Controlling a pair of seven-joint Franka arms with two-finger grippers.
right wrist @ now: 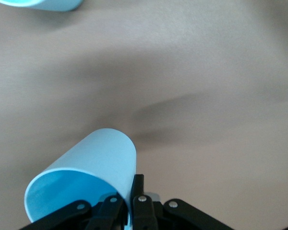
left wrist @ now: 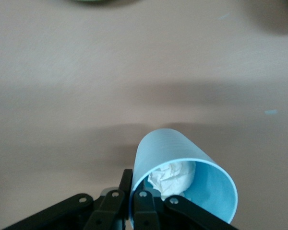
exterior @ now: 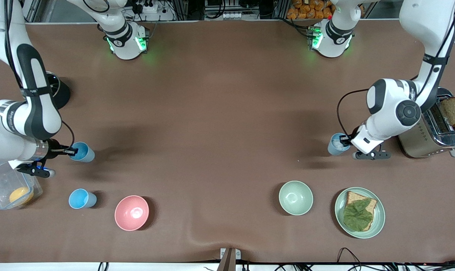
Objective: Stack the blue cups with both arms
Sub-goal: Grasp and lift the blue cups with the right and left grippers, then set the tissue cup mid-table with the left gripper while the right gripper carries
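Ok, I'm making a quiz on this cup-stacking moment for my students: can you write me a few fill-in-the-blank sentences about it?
1. The left gripper pinches the rim of a blue cup that has crumpled ____ inside.
2. The right gripper is shut on a second blue cup, and a third blue cup stands free beside the ____ bowl.
3. The plate holds bread topped with a green ____.

Missing words: paper; pink; leaf

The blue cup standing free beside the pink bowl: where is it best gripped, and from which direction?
Grip the blue cup at its rim, one finger inside and one outside, coming from above. It stands upright with its mouth open, and the pink bowl sits apart from it.
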